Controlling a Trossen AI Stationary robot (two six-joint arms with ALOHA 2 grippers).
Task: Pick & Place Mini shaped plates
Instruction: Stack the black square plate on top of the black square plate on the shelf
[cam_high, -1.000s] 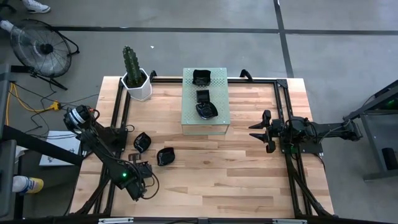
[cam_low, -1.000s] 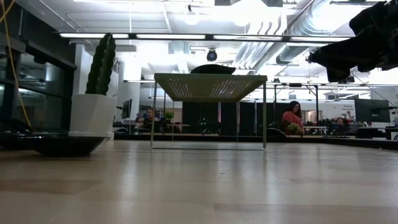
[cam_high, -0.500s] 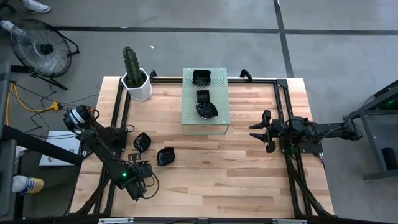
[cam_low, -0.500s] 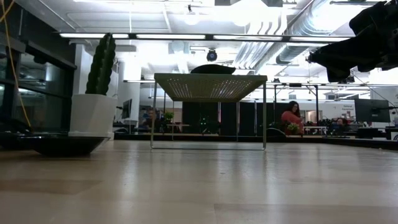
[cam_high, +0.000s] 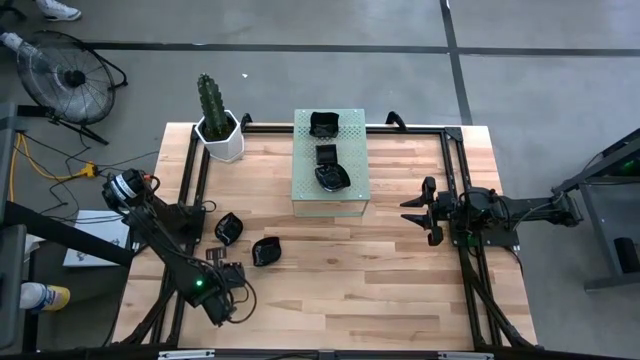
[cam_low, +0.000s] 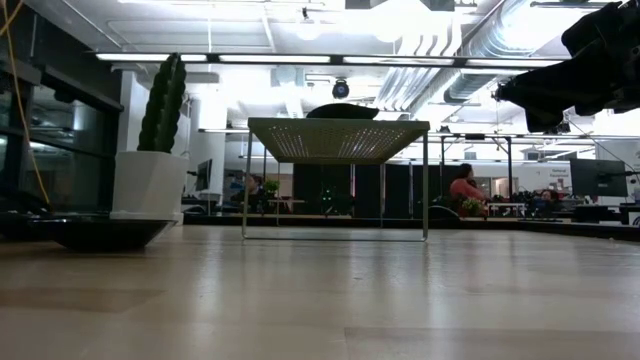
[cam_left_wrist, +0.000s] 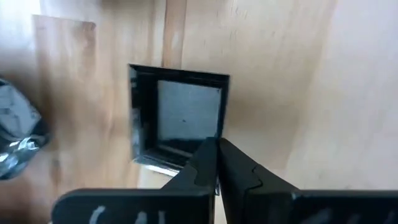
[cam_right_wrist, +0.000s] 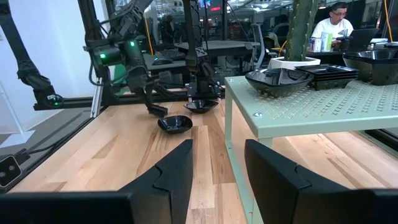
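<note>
left gripper (cam_left_wrist: 216, 163): fingers have just come together; a second ago they stood apart, now they meet on the near rim of a square plate (cam_left_wrist: 186, 115), at the table's front-left in the high view

square plate: lies flat on the wood, pinched at one edge and not yet lifted

meaning: judged from this, the grasp is just made and the lift and carry to the block come next; a thin rim grip on a glossy dish could slip

loose plates: two more sit on the wood just beyond the left gripper, a round plate (cam_high: 266, 250) and a second one (cam_high: 228, 229) beside it, apart from each other

block (cam_high: 331, 195): pale green perforated stand at the table's back centre, bearing three plates in a row, a far plate (cam_high: 324, 124), a middle plate (cam_high: 326, 154) and a near plate (cam_high: 331, 177)

progress: three placed, one gripped, two waiting, as far as the views show

right gripper (cam_high: 409, 212): jaws spread, holding nothing, parked at the right edge facing the block

cactus pot (cam_high: 221, 137): back-left corner, clear of the work
</note>
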